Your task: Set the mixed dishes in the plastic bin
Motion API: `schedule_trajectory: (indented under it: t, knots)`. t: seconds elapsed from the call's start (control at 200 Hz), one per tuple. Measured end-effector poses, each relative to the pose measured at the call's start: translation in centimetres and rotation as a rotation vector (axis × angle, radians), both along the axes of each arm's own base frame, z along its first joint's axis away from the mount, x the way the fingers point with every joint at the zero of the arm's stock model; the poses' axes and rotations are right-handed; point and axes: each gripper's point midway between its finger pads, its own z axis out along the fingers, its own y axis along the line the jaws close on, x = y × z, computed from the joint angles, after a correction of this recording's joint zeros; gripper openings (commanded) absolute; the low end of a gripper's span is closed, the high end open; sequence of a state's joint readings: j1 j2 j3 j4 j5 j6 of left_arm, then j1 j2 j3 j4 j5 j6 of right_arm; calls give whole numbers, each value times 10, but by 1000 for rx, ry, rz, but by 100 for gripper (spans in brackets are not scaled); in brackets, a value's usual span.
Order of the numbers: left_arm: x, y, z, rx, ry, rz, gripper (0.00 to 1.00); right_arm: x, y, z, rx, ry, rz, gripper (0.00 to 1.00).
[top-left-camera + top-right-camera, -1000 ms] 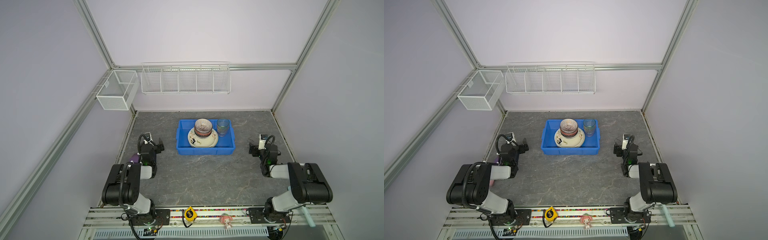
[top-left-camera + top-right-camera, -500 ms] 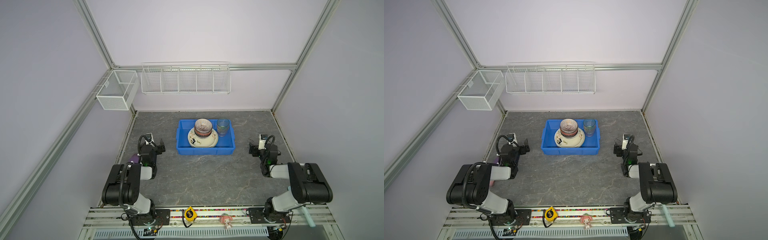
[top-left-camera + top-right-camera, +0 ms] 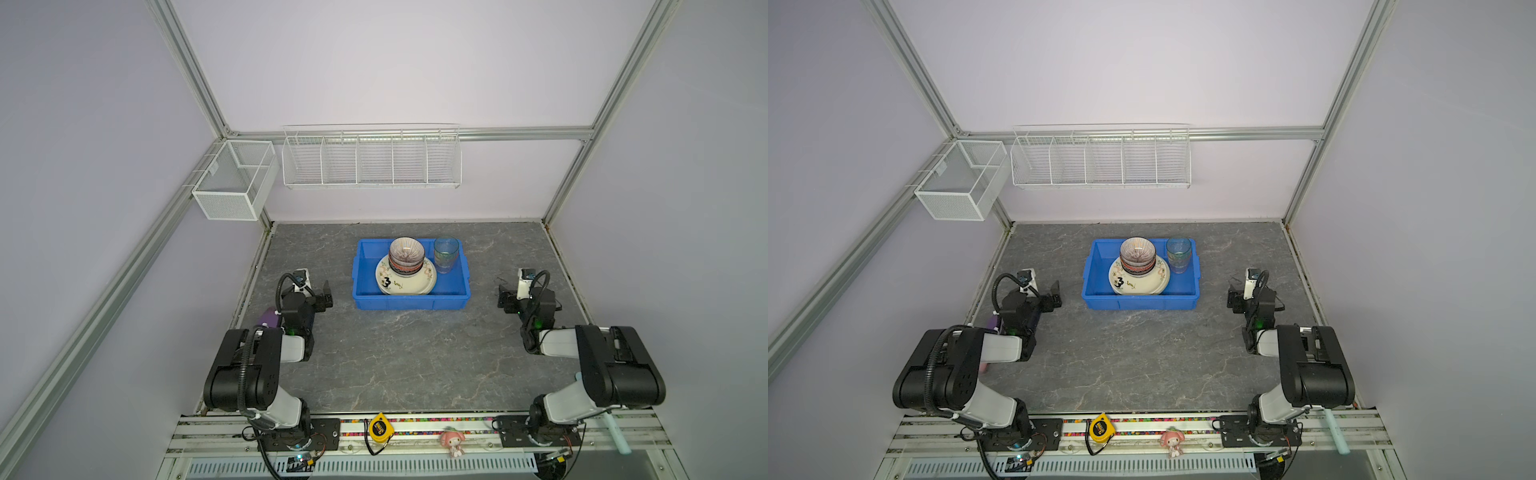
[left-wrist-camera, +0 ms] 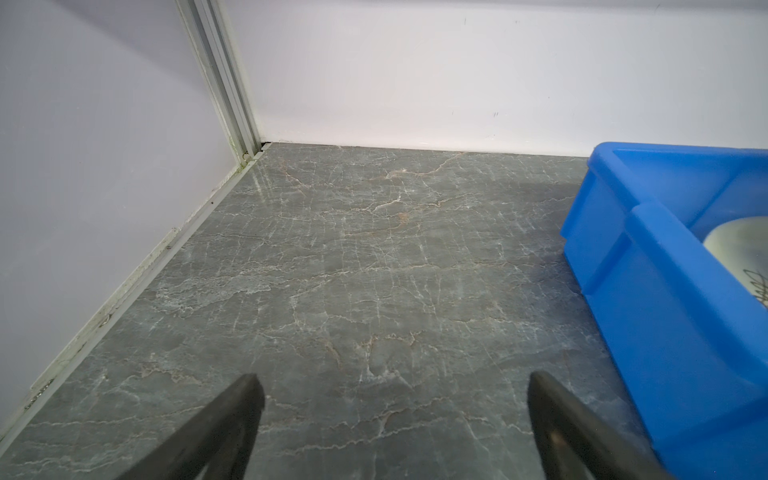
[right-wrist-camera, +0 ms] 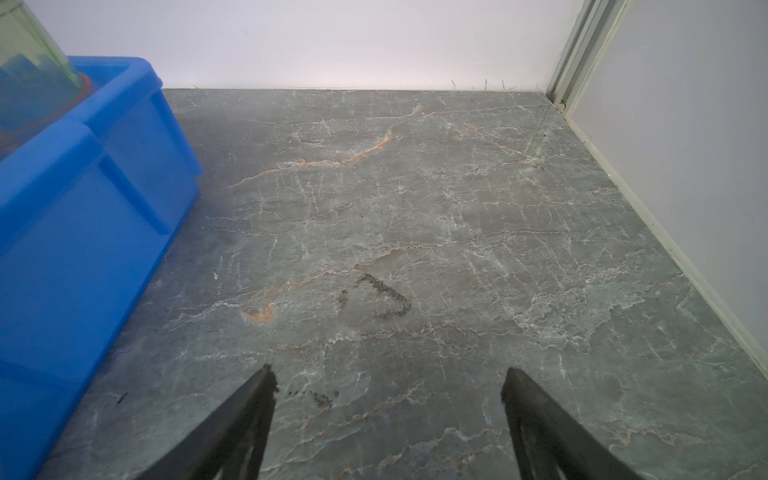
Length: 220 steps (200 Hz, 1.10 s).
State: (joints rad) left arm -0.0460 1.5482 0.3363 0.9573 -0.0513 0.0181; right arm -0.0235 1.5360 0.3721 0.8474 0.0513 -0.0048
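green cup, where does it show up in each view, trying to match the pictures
in a top view: green cup stands upright in the far right corner of the blue bin, beside the stacked bowls
in a top view: same corner of the bin
left wrist: not in it
right wrist: cropped at the frame's edge, rising above the bin's rim
shared landmark: the blue bin, seen in all four views

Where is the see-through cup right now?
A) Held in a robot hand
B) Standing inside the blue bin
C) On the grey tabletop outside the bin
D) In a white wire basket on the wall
B: in a top view the translucent cup stands upright inside the blue plastic bin, beside the cream plate marked "3".
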Motion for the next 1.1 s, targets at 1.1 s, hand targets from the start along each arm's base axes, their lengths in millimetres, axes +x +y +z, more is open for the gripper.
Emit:
schedule_trajectory:
  t: [1.1]
  knots:
    - [3, -4, 9, -1, -31, -23, 99, 0, 1, 0, -3, 0, 3, 88]
